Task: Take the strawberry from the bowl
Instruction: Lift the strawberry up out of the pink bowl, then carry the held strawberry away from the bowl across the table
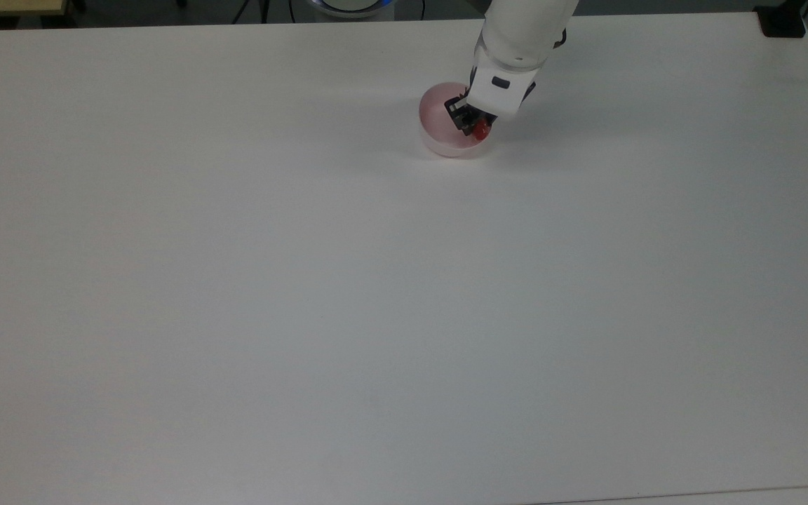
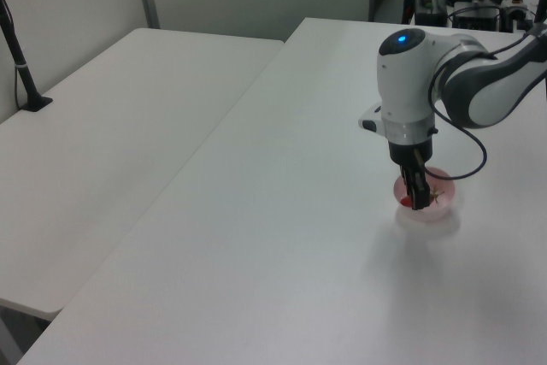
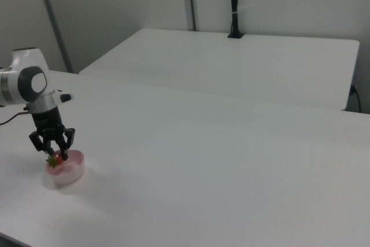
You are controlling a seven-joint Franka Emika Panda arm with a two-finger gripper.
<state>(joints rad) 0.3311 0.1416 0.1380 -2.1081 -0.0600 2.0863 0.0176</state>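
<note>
Red strawberry [image 3: 56,158] w/ green top, just above pink bowl [image 3: 70,173] rim.

Strawberry [image 1: 478,129] between fingers [image 1: 457,114], above pink bowl [image 1: 438,120].

Tabletop [image 1: 306,280]: matt white, smooth laminate look. Bowl [image 1: 439,130]: pale pink plastic, smooth, slightly translucent. Strawberry [image 1: 479,128]: glossy red. Arm [image 2: 408,83]: smooth white plastic shell, faint sheen. Gripper [image 3: 54,155]: matt black fingers.

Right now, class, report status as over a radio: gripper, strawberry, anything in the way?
Gripper shut on strawberry, just above the bowl. Bowl flat on the table. Nothing in the way.
</note>
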